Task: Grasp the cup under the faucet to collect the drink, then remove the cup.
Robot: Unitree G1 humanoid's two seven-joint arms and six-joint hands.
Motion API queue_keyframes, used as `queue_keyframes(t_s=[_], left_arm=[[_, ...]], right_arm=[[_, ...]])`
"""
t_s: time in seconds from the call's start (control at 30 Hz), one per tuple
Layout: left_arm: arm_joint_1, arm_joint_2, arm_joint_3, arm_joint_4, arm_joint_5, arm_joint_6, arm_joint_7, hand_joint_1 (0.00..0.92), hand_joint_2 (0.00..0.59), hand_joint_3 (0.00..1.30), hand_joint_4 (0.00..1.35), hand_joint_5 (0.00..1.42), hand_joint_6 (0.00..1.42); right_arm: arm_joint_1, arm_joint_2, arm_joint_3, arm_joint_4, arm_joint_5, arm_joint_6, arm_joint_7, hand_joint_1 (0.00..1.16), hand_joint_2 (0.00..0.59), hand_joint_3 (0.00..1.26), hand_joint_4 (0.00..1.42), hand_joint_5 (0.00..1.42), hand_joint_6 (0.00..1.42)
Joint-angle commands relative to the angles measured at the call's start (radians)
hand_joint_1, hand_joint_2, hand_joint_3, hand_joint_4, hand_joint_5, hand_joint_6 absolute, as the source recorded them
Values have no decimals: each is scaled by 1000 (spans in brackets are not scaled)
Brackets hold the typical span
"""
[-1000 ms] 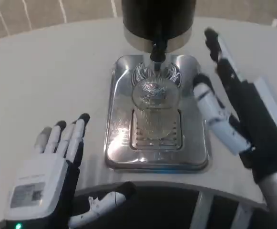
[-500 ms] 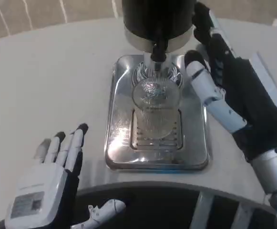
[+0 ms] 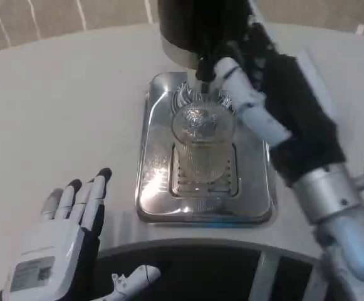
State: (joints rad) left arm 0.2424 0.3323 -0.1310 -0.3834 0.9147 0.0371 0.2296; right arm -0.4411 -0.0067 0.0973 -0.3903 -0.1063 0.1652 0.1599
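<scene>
Here left hand (image 3: 59, 241) label unreadable; cup (image 3: 202, 141) unmarked.

Right robot hand (image 3: 266, 94) moved in beside cup (image 3: 202, 141); left robot hand (image 3: 62, 238) lowered slightly.

The drip tray (image 3: 149, 188) is polished, mirror-bright metal with a ribbed grate, and the cup (image 3: 200, 141) on it is clear and ridged, like glass. The table (image 3: 56, 106) looks matt white; the right forearm (image 3: 332, 200) is brushed silver.

A shiny metal drip tray (image 3: 149, 188) lies on the white table (image 3: 56, 106), its slotted grate (image 3: 188, 183) central.
</scene>
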Motion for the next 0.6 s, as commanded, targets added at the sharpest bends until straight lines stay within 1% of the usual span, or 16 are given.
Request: queue_keyframes(t_s=[0.03,0.2,0.27,0.4,0.57,0.6], left_arm=[[20,4,12,-2,-3,-5,-5,0,122,0,0,0,0],[18,3,16,3,-5,-6,-3,0,123,0,0,0,0],[17,2,15,6,-7,-7,-2,0,123,0,0,0,0],[16,1,12,12,-10,-9,-1,0,124,0,0,0,0],[7,0,12,21,-12,-8,-2,0,124,0,0,0,0],[5,0,11,22,-12,-8,-1,0,124,0,0,0,0]], right_arm=[[-39,18,42,50,14,-45,-2,497,584,0,0,0,0],[-77,11,58,66,13,-40,10,495,582,0,0,0,0],[-81,8,63,60,12,-34,12,494,582,0,0,0,0],[-86,-14,74,30,-3,-15,18,492,580,0,0,0,0],[-89,-36,81,-7,-15,39,24,483,579,0,0,0,0],[-86,-42,85,-15,-18,51,27,448,579,0,0,0,0]])
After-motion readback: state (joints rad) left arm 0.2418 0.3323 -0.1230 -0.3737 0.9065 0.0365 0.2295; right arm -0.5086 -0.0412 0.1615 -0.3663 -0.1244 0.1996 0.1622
